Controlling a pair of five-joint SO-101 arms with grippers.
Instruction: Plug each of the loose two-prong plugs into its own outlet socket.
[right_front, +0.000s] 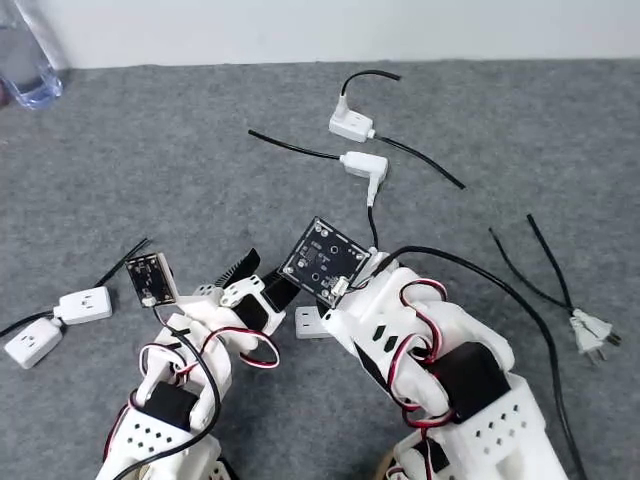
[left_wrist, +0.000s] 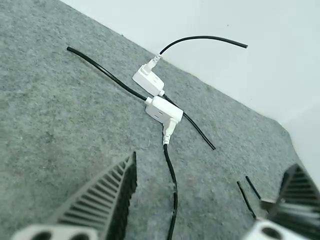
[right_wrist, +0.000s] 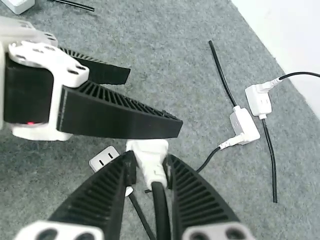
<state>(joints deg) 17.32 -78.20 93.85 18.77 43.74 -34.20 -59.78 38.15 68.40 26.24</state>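
My right gripper (right_wrist: 149, 161) is shut on a white plug (right_wrist: 151, 159) with a black cable, held well above the grey mat. Below it lies a white outlet socket (right_wrist: 104, 160) with two slots facing up; in the high view this socket (right_front: 308, 322) sits just under the right gripper (right_front: 322, 312). My left gripper (left_wrist: 214, 167) is open with nothing between its fingers (right_wrist: 115, 117), hovering just beyond the held plug. Two loose two-prong plugs lie at the right. Two more white sockets (right_front: 85, 305) (right_front: 30, 345) lie at the left.
Two white outlet blocks with cables joined to them (right_front: 350, 125) (right_front: 362, 165) lie at the back centre; they show too in the left wrist view (left_wrist: 149, 82) (left_wrist: 162, 110). A clear plastic bottle (right_front: 25, 60) stands at the back left. Black cables trail across the right side.
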